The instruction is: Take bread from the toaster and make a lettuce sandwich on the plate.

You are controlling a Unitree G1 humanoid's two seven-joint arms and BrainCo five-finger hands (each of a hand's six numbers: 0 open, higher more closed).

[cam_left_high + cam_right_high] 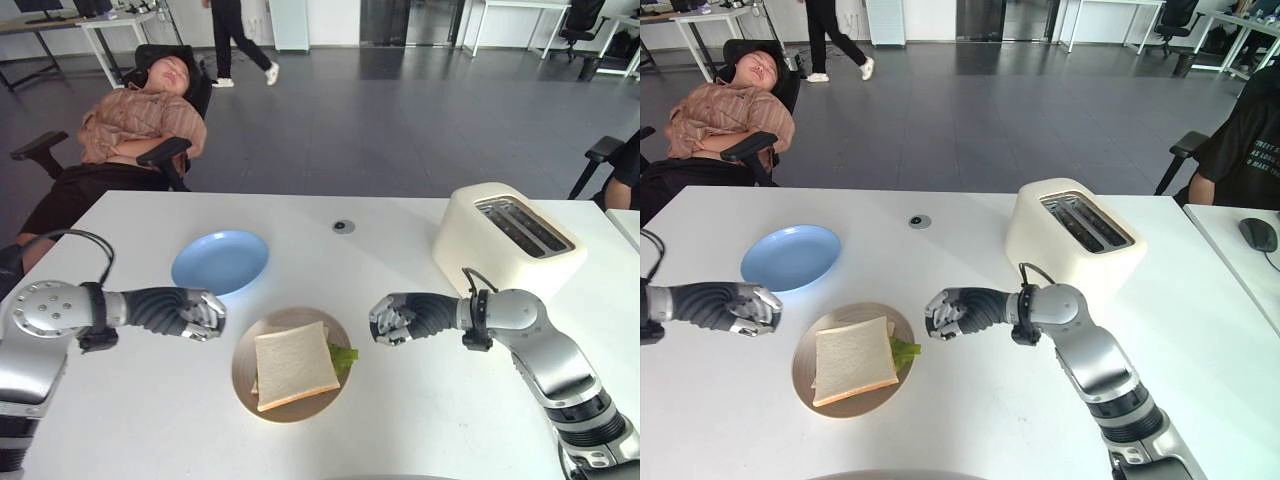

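Note:
A tan plate [250, 345] near the table's front holds a sandwich: a white bread slice [293, 363] on top, green lettuce [343, 357] poking out at its right, another slice beneath. The cream toaster [505, 240] stands at the back right with empty slots. My left hand [200, 315] hovers just left of the plate, fingers curled, holding nothing. Just right of the plate is my right hand [392, 320], fingers likewise curled and empty.
A light blue plate [220, 261] sits bare behind the tan one, to the left. A small round grommet [343, 227] is set in the white table [400, 420] at the back. A black cable loops up from my right wrist in front of the toaster.

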